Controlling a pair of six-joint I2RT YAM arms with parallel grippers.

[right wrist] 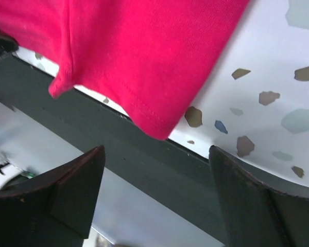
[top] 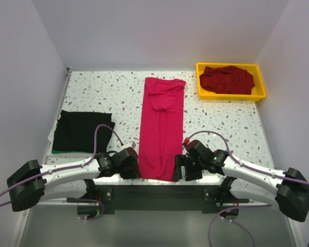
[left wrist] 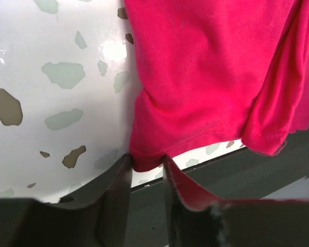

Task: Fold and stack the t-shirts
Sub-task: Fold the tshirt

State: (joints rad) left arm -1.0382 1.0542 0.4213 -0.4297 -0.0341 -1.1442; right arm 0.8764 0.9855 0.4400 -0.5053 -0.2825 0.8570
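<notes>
The black shirt (top: 82,131) lies folded flat at left, apparently finished. The maroon shirt (top: 226,80) sits crumpled in the glossy yellow tray (top: 232,96) at upper right. The pink shirt (top: 161,128), a soft knit in a long strip, lies at centre on the speckled table (top: 103,92), not yet cross-folded. The left gripper (left wrist: 147,170) has its jaws narrow about the stitched hem corner, though a pinch cannot be confirmed. The right gripper (right wrist: 157,153) gapes empty.

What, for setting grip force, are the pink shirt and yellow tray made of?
Pink shirt: soft knit fabric, probably cotton jersey, matte; stitched hem and limp folds show it. Yellow tray: apparently rigid plastic, smooth, faintly glossy; crisp moulded rim.
</notes>
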